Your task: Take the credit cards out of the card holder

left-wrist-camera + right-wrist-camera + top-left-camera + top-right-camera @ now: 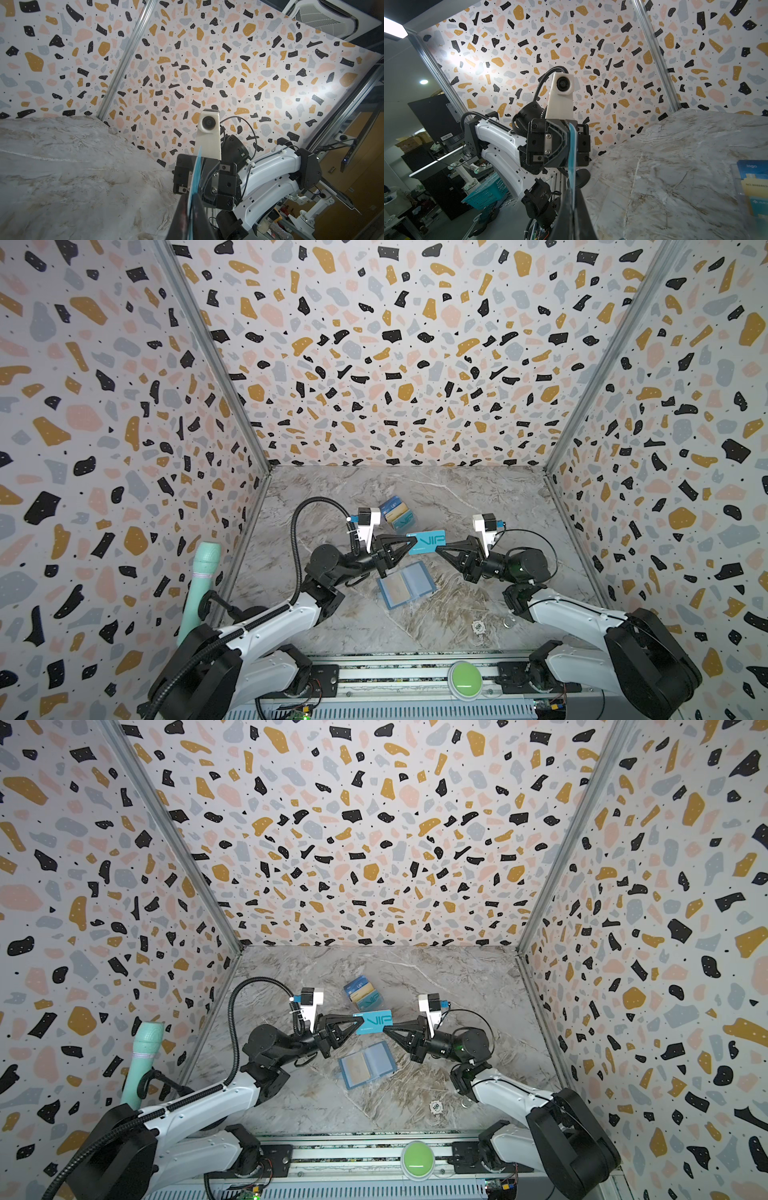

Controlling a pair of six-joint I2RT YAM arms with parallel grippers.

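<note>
The right gripper is clamped on one end of the teal card, above the middle of the table. The left gripper meets the other end, its grip unclear. This is likely a handover, so the left must release next. The open wallet lies nearer the front edge. A clear stand holding other cards sits behind, not obstructing.

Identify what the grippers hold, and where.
The teal card, by its short ends: right gripper shut on one; left gripper around the other, grip uncertain.
</note>
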